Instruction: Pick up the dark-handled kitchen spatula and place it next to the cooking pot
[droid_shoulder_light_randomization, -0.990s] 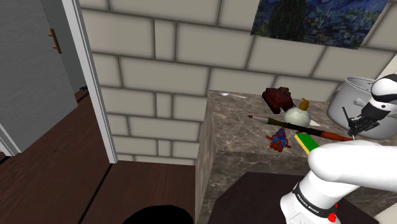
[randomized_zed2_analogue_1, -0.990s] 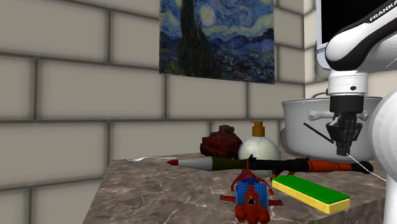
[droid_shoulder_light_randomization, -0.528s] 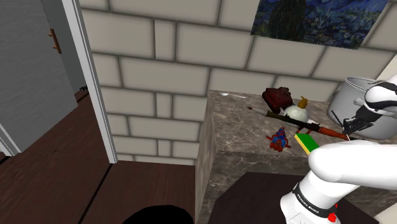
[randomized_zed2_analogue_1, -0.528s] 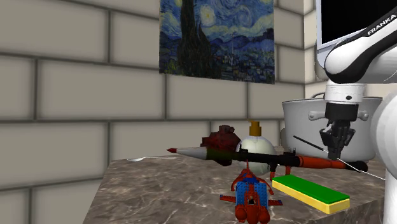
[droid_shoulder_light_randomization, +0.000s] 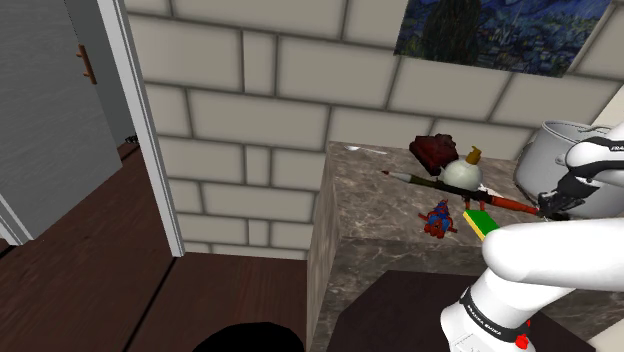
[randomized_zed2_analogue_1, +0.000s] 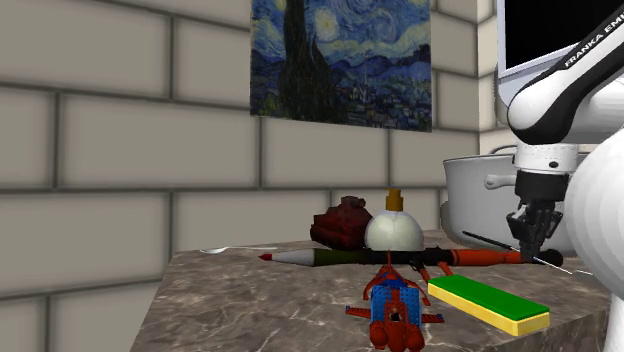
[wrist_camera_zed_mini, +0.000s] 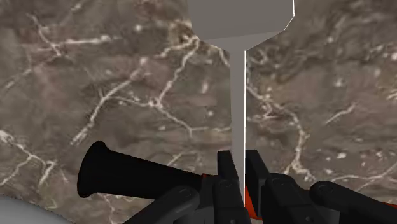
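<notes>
Slim spatula (wrist_camera_zed_mini: 238, 95) with grey shank, broad grey blade and dark handle, pinched at the shank in the gripper (wrist_camera_zed_mini: 240, 160). Slanted 10-to-4 o'clock in the second exterior view, possibly clear of the marble top (randomized_zed2_analogue_1: 250, 290). Grey cooking pot (randomized_zed2_analogue_1: 478, 200) upright at its 12 o'clock.

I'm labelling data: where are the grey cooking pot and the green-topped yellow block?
Grey cooking pot (randomized_zed2_analogue_1: 476, 205): second exterior view, side wall.
Green-topped yellow block (randomized_zed2_analogue_1: 487, 298): second exterior view, green top face.

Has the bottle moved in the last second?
Yes. The bottle slid toward the second exterior view's left, away from the pot.
</notes>
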